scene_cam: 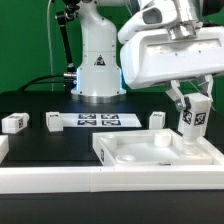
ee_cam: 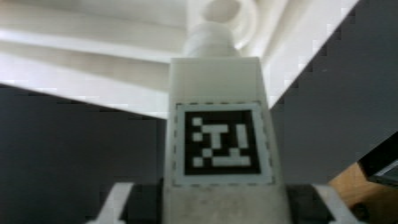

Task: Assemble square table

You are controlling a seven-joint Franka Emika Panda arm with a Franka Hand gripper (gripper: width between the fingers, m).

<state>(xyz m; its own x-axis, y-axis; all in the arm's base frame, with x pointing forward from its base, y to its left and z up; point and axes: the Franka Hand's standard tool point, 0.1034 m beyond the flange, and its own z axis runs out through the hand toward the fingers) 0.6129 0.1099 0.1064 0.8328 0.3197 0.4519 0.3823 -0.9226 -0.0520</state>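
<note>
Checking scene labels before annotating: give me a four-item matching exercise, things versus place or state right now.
Things:
1 gripper
2 square tabletop
3 marker board
4 loose leg

Place or state:
A thin, flat, several tags
B exterior view's far left
C shut on an upright leg
D rim up, below the gripper

Pairs: 1-C; 2-D; 3-A; 4-B

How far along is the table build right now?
Done: nothing fitted yet; the tabletop lies without legs. In hand: the gripper holds one leg upright at the tabletop's end on the exterior view's right. Left: that leg and three loose legs on the black table.
</note>
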